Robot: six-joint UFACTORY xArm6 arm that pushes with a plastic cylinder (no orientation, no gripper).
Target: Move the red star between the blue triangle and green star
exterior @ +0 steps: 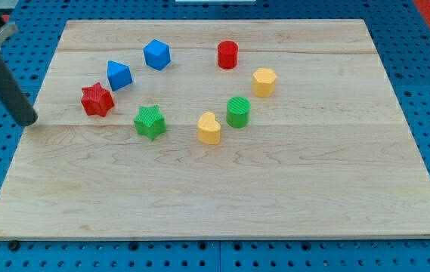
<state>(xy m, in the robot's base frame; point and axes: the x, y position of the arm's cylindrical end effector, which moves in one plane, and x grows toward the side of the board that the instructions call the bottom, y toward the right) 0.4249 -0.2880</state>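
Note:
The red star (97,100) lies at the board's left. The blue triangle (119,75) is just up and right of it, nearly touching. The green star (150,122) lies down and right of the red star, with a small gap. My tip (29,121) rests at the board's left edge, left of and slightly below the red star, well apart from it. The rod slants up to the view's top left corner.
A blue cube (156,54), a red cylinder (228,54), a yellow hexagon (264,81), a green cylinder (238,112) and a yellow heart (209,128) form an arc to the right. The wooden board (222,204) sits on a blue pegboard.

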